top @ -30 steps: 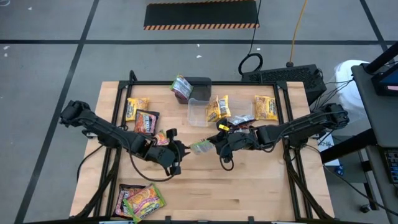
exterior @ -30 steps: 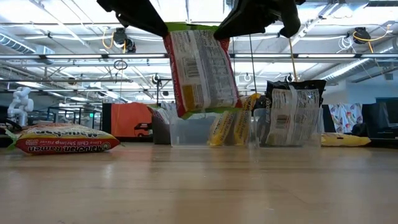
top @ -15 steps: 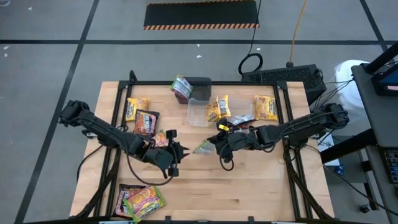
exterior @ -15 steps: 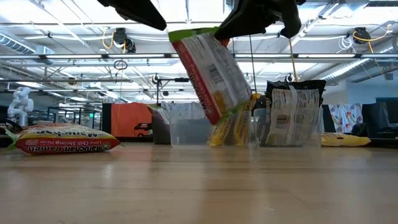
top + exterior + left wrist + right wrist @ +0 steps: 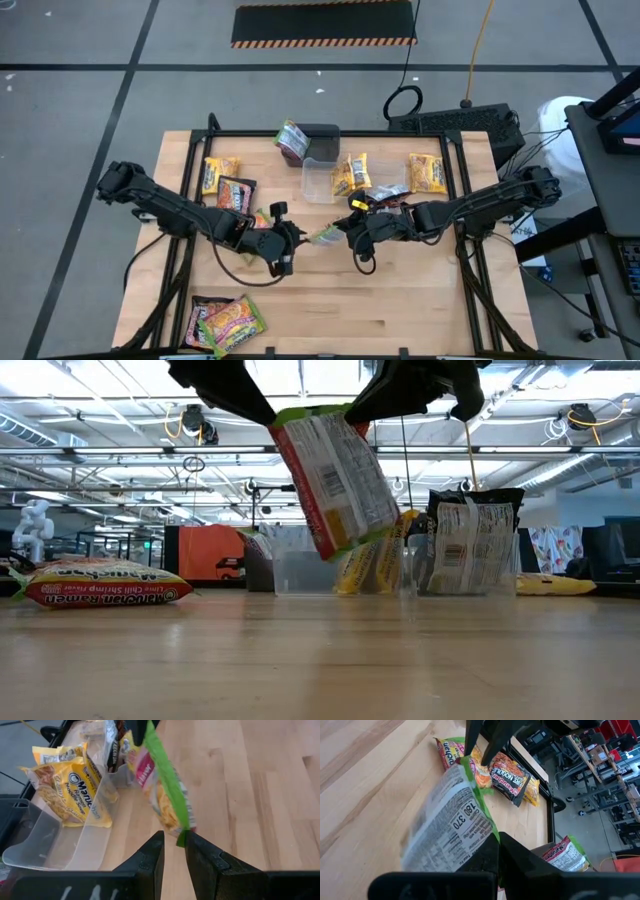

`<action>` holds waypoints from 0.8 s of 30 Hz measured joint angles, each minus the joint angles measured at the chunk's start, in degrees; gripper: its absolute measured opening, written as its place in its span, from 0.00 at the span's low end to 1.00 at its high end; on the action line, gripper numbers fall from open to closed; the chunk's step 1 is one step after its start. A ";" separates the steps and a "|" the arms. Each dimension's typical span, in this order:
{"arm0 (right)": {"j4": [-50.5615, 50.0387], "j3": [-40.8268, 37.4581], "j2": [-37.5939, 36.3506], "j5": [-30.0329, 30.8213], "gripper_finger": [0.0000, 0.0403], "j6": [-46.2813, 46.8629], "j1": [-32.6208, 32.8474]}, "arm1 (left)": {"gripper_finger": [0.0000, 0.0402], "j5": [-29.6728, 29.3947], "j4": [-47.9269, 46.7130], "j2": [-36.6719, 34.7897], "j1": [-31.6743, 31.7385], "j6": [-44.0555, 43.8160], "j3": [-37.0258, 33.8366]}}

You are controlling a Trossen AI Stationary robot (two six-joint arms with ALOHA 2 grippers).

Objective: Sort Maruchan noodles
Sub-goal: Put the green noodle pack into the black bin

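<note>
A green-edged Maruchan noodles packet [image 5: 322, 236] hangs in the air over the table's middle, between my two grippers. In the low view the packet [image 5: 335, 480] is tilted, its printed back toward the near edge. My right gripper [image 5: 343, 231] is shut on its top edge. My left gripper [image 5: 174, 852] stands just left of the packet, fingers a narrow gap apart, with the packet's green corner [image 5: 182, 838] at their tips. Other packets lie around the table. My left gripper has the packet's green corner right at its fingertips; whether they touch it, I cannot tell. My right gripper pinches the packet's green sealed top edge [image 5: 482, 827] between its two fingers, coming from the table's right and slanting down. The packet hangs below the fingers, tilted and clear of the table.
A clear tub [image 5: 318, 182] with yellow packets [image 5: 350, 175] stands at the far middle, and behind it a dark box [image 5: 322, 133]. More packets lie far left [image 5: 228, 185], far right [image 5: 427, 172] and at the near left corner [image 5: 225, 322]. Bare wood spans the near middle.
The packet hung upright under both grippers. My left gripper drew back toward the table's left, and the packet's freed side swung down and tilted under my right gripper. My left gripper has since come back to the packet's corner. My right gripper kept still.
</note>
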 joint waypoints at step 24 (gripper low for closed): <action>0.04 0.00 0.00 -0.02 0.00 -0.20 -0.02 | 0.21 7.99 5.37 -0.02 2.04 -3.81 0.00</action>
